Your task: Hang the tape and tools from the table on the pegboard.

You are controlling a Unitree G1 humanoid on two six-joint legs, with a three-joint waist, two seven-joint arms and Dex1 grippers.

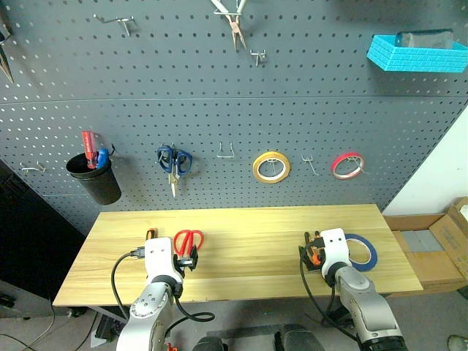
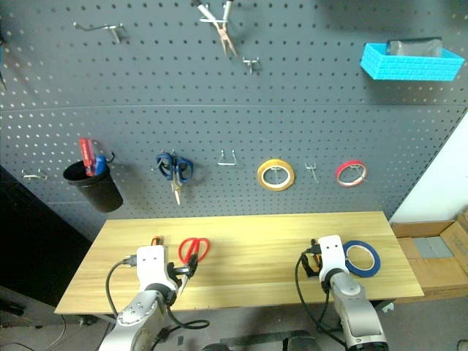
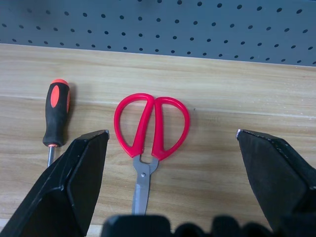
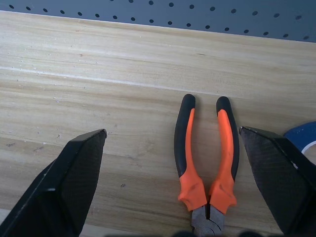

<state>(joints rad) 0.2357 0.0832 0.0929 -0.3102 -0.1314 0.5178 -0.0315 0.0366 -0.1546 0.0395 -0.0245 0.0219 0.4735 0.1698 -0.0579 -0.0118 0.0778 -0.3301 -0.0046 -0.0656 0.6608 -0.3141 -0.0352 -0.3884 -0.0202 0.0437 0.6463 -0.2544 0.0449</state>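
Scissors [image 3: 148, 143] flat on table [image 3: 237, 94] — handles toward pegboard [image 3: 197, 24].

scissors [image 3: 150, 129]: red | pliers [image 4: 207, 158]: orange-black | tape [image 2: 363, 258]: blue | table [image 1: 248, 227]: pale yellow

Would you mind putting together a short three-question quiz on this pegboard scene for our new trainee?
1. True or false: the red-handled scissors already hang on the pegboard.
2. Which tool lies between the open fingers of the right gripper? A) blue-handled scissors B) pliers C) yellow tape roll
3. Fill in: beside the red scissors on the table lies a ______ with an orange-and-black handle.

Key:
1. False; they lie flat on the table, in front of the open left gripper.
2. B; the blue-handled scissors and yellow roll hang on the board.
3. Screwdriver.
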